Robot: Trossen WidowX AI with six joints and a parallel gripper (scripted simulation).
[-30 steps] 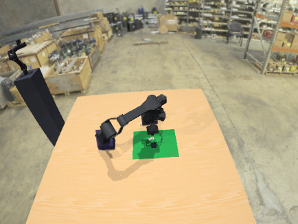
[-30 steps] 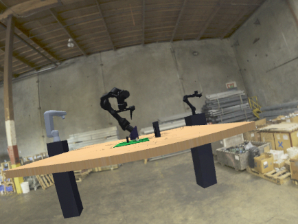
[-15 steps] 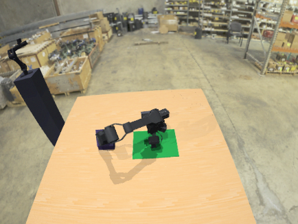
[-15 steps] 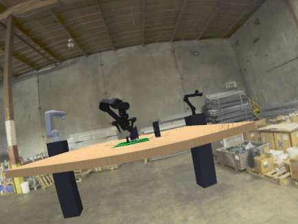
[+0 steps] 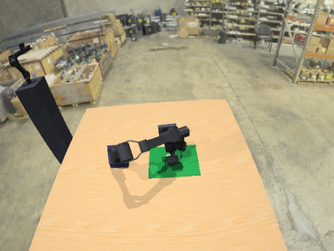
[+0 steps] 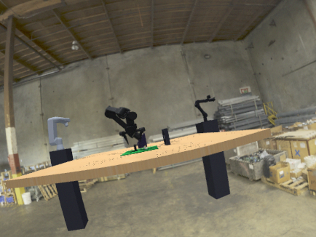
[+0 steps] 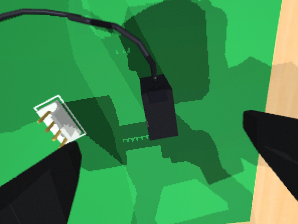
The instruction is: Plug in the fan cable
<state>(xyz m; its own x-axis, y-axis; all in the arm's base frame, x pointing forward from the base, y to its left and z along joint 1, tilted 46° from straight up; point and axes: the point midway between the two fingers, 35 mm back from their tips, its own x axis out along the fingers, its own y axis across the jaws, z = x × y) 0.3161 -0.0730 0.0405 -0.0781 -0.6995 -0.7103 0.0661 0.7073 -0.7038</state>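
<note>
The fan's plug (image 7: 161,115) (image 6: 135,147) is a black block on the green board (image 7: 240,30) (image 5: 192,169) (image 6: 127,153). Its black cable (image 7: 135,40) leaves the end farthest up the wrist view and curves left. The white four-pin header (image 7: 60,120), with brass pins, sits left of the plug, apart from it, its pins bare. My gripper (image 7: 161,133) (image 5: 172,159) is wide open and empty above the board. In the wrist view its fingertips are on either side of the plug, the left one close beside the header's pins. Their exact height is unclear.
The black fan (image 5: 167,126) (image 6: 166,137) stands behind the board, partly hidden by my arm in the top view. The arm's purple base (image 5: 119,165) is left of the board. Dark posts (image 5: 44,115) (image 6: 215,171) (image 6: 70,203) bearing other arms stand beside the table.
</note>
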